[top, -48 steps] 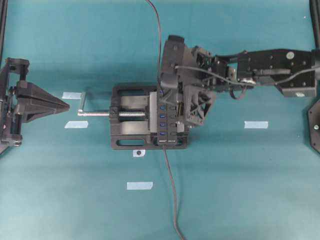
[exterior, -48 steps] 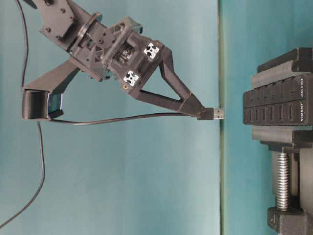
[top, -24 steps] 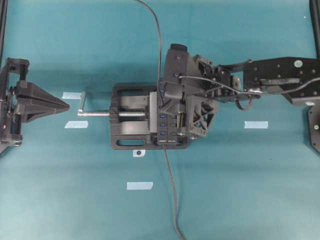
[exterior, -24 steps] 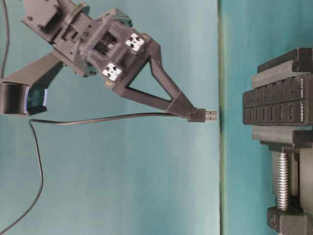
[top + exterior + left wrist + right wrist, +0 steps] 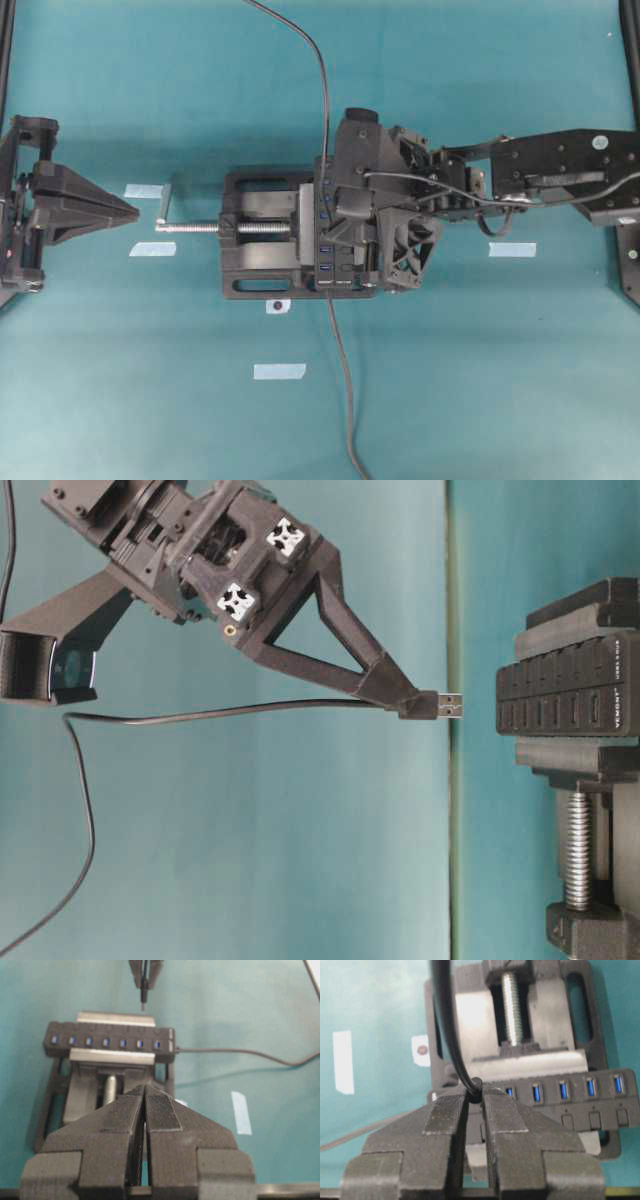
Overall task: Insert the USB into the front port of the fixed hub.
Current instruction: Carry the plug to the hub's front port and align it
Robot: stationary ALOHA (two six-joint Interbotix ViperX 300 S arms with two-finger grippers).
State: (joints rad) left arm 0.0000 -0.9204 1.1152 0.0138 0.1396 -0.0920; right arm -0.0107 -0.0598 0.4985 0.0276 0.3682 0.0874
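My right gripper (image 5: 408, 702) is shut on the USB (image 5: 443, 706), a small black plug with a metal tip that points at the fixed hub (image 5: 565, 695). A short gap separates the tip from the hub's face. In the overhead view this arm hangs over the hub (image 5: 326, 265) and covers some of its blue ports. The right wrist view shows the fingers (image 5: 445, 1115) pinching the plug's cable end (image 5: 476, 1087) just above the hub's (image 5: 570, 1092) front ports. My left gripper (image 5: 128, 212) rests far left, shut and empty. Its wrist view looks across the hub (image 5: 110, 1041).
A black vise (image 5: 255, 262) with a silver screw handle (image 5: 165, 205) clamps the hub. The hub's own cable (image 5: 345, 390) runs toward the table's front edge. The USB cable (image 5: 318, 60) trails to the back. Tape strips (image 5: 279, 371) (image 5: 512, 249) lie on the teal mat.
The right arm has slid along the hub toward its front end, carrying the USB. The plug drew back slightly from the hub, then came close again. The left arm has not moved.
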